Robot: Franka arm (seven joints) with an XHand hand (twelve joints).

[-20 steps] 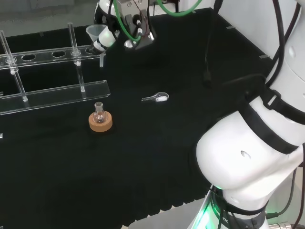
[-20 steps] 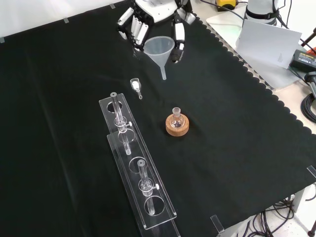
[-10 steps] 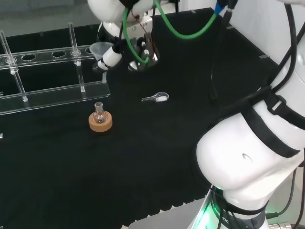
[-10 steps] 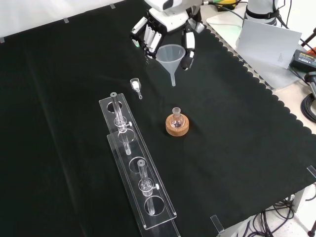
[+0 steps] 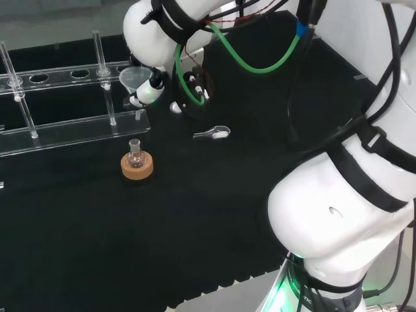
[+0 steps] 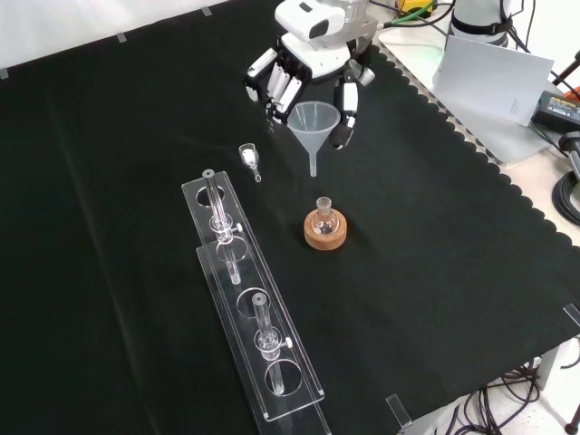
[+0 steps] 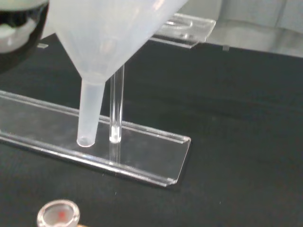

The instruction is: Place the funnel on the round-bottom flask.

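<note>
The hand (image 6: 313, 56) held the funnel (image 6: 314, 127) in the air, pinched between its curled fingers (image 6: 276, 86) on one side of the cone and the thumb (image 6: 346, 113) on the other. In the front view the cone's rim sat level between those digits, the fingers to its left and the thumb to its right, and the stem hung straight down below the fingertips, its end clear of the cloth (image 6: 435, 236).

The round-bottom flask (image 6: 324, 216) stood upright on its cork ring (image 6: 325, 232), below and slightly right of the stem's tip in the front view, well apart from the fingers and not touched by the funnel. In the head view the funnel (image 5: 134, 78) showed just left of the hand (image 5: 151, 91), with the flask (image 5: 135, 152) lower down on the cork ring (image 5: 137, 166).

In the wrist view the funnel (image 7: 106, 52) was close, its stem ending above the clear rack (image 7: 137, 158), and the flask's open mouth (image 7: 58, 214) lay off to the side of the stem, not under it.

A small clear scoop (image 6: 247, 159) lay on the cloth left of the stem, beneath the fingers' side. The clear rack (image 6: 249, 304) lay farther from the hand than the flask.
</note>
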